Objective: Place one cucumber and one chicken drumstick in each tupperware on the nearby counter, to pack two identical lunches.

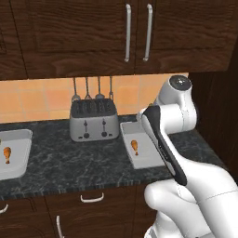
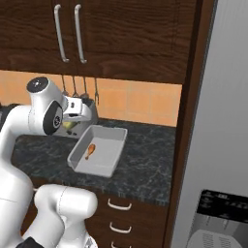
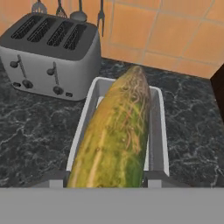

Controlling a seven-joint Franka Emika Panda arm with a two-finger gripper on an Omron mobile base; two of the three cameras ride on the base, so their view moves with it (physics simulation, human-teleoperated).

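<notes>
A: Left base view first. What sits around the toaster (image 1: 94, 120)?

B: The steel four-slot toaster stands at the back of the black speckled bench (image 1: 69, 160), under four utensils (image 1: 92, 90) hanging on the orange tile wall. Just right of the toaster lies a light grey tupperware (image 1: 139, 160) with one chicken drumstick (image 1: 135, 147) inside, partly hidden by the white arm. Well left of the toaster, at the picture's edge, is a second tupperware (image 1: 16, 158) holding another drumstick (image 1: 7, 154).

A: And the right base view?

B: The toaster is mostly hidden behind the arm there. The tupperware beside it (image 2: 98, 150) shows fully, its drumstick (image 2: 90, 150) lying in the half nearer the toaster. The hand (image 2: 72, 125) hangs above the tupperware's toaster-side end; a bit of yellow-green shows under it, too small to make out. Right of the tupperware the bench (image 2: 145, 164) runs to a tall dark wood panel (image 2: 186, 145).

A: The hand view?

B: A cucumber (image 3: 116, 135), green mottled with yellow, runs lengthwise straight out from the hand, whose dark fingers (image 3: 155, 178) sit against both its sides: the hand is clamped on the cucumber at a middling width. It hangs above the tupperware (image 3: 158, 131) next to the toaster (image 3: 50, 54), lined up along its length and apart from the floor of it.
</notes>
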